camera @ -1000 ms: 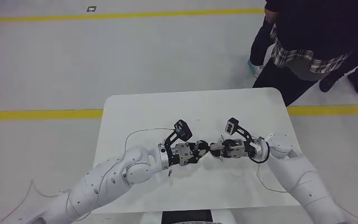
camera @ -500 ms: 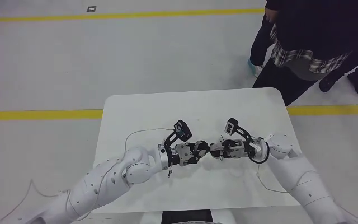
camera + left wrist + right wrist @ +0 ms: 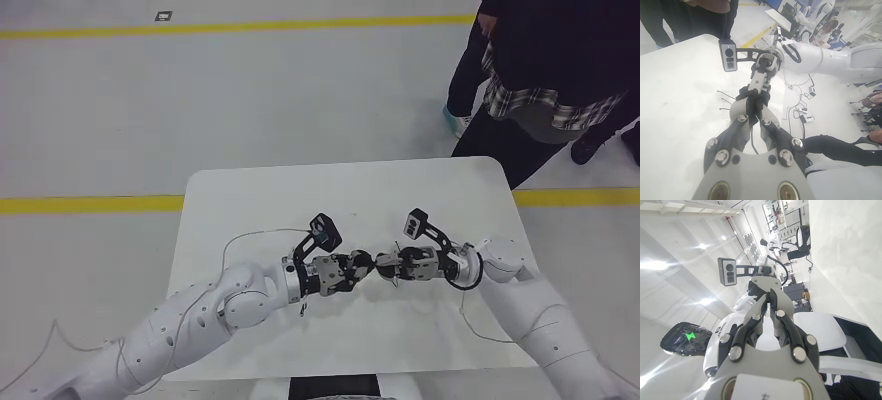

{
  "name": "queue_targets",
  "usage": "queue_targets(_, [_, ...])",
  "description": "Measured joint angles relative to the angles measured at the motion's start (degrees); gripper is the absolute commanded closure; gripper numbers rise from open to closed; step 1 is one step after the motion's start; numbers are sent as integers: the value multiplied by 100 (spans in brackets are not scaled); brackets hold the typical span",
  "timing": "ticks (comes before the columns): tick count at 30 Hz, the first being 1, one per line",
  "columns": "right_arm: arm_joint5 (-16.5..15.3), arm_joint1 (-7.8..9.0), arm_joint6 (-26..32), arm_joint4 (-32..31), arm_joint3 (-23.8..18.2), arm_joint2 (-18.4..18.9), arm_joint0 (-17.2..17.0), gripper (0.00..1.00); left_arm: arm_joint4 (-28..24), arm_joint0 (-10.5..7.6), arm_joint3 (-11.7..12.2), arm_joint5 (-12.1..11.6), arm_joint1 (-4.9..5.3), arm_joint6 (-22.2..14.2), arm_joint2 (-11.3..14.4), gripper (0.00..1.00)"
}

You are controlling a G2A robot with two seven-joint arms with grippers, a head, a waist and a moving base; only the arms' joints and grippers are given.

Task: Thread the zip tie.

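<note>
Over the middle of the white table [image 3: 250, 200] my two grippers meet tip to tip. My left gripper [image 3: 362, 266] [image 3: 753, 100] is shut on a thin black zip tie [image 3: 753, 138], whose strap runs back between its fingers toward the wrist. My right gripper [image 3: 386, 265] [image 3: 770, 294] faces it, its ribbed pads [image 3: 774, 303] pressed together on the tie's other end. Where the fingertips meet, the tie itself is hidden. In the left wrist view the right gripper [image 3: 752, 92] touches the left one's tips.
Several thin black strands stick out just beside the grippers. A thin white cable [image 3: 262, 234] loops over the table by the left arm. The table's edge [image 3: 785, 106] runs close behind the right arm.
The right wrist has turned slightly, its camera bracket shifting a little. Both grippers stay tip to tip in the same place.
</note>
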Motion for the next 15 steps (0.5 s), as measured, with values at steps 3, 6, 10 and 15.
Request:
queue_targets(3, [5, -2, -5, 10, 9, 5, 4, 100, -10, 4, -13, 0, 12, 28, -4, 54])
queue_targets(6, [15, -3, -5, 8, 13, 7, 6, 100, -34, 8, -25, 0, 24, 63, -4, 45])
queue_targets(10, [37, -4, -7, -8, 19, 8, 11, 100, -78, 9, -39, 0, 39, 124, -1, 32])
queue_targets(15, [58, -6, -10, -26, 26, 5, 15, 100, -106, -8, -44, 0, 60, 168, 7, 32])
